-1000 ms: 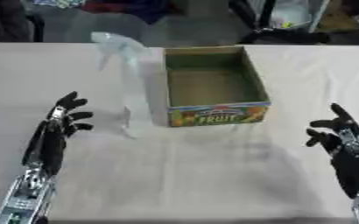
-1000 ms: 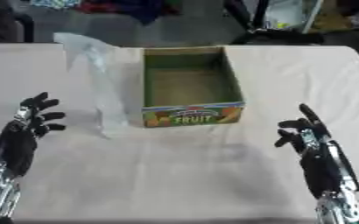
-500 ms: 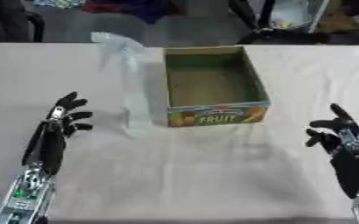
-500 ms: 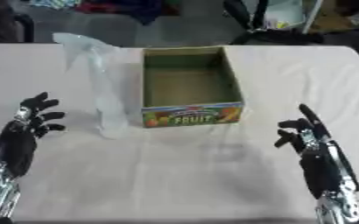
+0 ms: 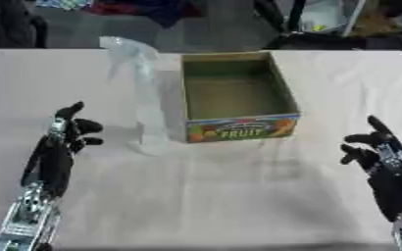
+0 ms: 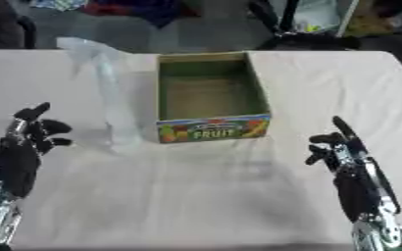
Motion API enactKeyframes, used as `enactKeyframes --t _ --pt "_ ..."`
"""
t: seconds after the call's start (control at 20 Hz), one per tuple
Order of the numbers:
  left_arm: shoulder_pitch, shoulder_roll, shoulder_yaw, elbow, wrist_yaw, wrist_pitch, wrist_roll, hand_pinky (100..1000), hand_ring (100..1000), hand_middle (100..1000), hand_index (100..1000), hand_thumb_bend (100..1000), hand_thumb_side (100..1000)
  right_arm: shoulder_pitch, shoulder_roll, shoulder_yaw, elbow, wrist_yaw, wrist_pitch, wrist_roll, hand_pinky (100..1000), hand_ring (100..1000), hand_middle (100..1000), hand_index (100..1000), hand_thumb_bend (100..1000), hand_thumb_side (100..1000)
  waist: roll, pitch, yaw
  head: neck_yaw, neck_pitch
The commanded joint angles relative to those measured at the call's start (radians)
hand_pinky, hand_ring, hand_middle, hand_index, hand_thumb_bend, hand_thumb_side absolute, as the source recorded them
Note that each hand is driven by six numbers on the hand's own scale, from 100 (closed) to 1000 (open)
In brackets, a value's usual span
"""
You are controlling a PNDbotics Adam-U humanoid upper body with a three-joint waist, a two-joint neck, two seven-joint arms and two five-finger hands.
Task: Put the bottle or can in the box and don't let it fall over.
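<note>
The left hand (image 5: 57, 147) is held low over the near left of the table (image 5: 238, 196), fingers loosely spread and pointing right, toward the bottle, holding nothing and touching nothing; bare cloth lies between it and the bottle. The clear plastic bottle (image 5: 144, 93) stands upright to the right of that hand and farther off, just beside the left wall of the box, though whether the two touch cannot be told; its pale top is blurred against the far edge of the table. The cardboard box (image 5: 238, 98) sits at the middle of the table, open at the top with nothing visible inside, its near face printed with fruit and the word FRUIT; wide open cloth runs from that face to the near edge. The right hand (image 6: 346, 157) is held above the near right, fingers relaxed and partly open, gripping nothing, well apart from the box; the table's right edge is close beyond it.
</note>
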Motion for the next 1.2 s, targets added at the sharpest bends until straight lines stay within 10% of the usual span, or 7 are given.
enactKeyframes --t 0.05,0.15,0.2,0.4,1.2 --pt "-0.017 0.003 -0.029 -0.027 0.251 0.003 -0.029 356 320 283 904 274 1000 -0.008 -0.008 -0.003 -0.008 0.000 0.001 0.000 875 463 630 1000 100 607 0.002 -0.010 -0.002 -0.001 -0.009" --pt "-0.024 0.006 -0.059 -0.024 0.460 0.020 -0.047 263 191 240 903 401 974 -0.009 -0.008 -0.002 -0.008 0.000 0.001 0.001 875 463 630 1000 100 606 0.002 -0.011 -0.004 -0.001 -0.009" --pt "-0.028 0.007 -0.074 -0.022 0.559 0.032 -0.055 163 100 201 900 622 965 -0.009 -0.007 -0.002 -0.008 0.000 0.001 0.001 875 463 630 1000 100 606 0.001 -0.012 -0.006 -0.001 -0.009" --pt "-0.041 0.014 -0.108 -0.014 0.842 0.064 -0.064 117 100 174 917 948 1000 -0.010 -0.007 -0.002 -0.008 -0.001 0.001 0.002 875 463 631 1000 100 606 0.001 -0.014 -0.009 -0.001 -0.011" --pt "-0.079 0.006 -0.133 0.006 1.087 0.081 -0.041 112 100 156 940 1000 977 -0.008 -0.007 -0.001 -0.007 -0.002 0.002 0.003 876 463 631 1000 100 607 -0.001 -0.020 -0.010 -0.010 -0.013"
